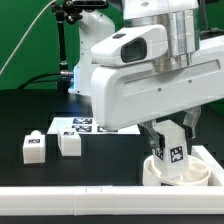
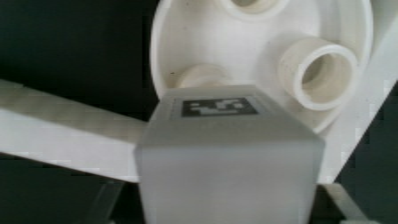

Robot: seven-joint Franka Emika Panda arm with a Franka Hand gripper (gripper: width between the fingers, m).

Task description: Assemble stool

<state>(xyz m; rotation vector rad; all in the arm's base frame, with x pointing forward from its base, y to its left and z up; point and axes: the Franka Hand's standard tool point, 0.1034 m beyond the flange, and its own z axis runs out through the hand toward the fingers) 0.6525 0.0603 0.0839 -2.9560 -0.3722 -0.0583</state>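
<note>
Exterior view: the arm comes straight down at the exterior view's right with its wrist vertical. The gripper (image 1: 171,146) is clamped on a tagged leg (image 1: 176,155), held upright with its lower end at the round seat (image 1: 190,176). A spare leg (image 1: 33,148) and a second spare leg (image 1: 68,142) lie close together, toward the exterior view's left.

Wrist view: the held leg's end meets the seat just beside a round socket (image 2: 329,75). The fingertips show at the bottom edge.
</note>
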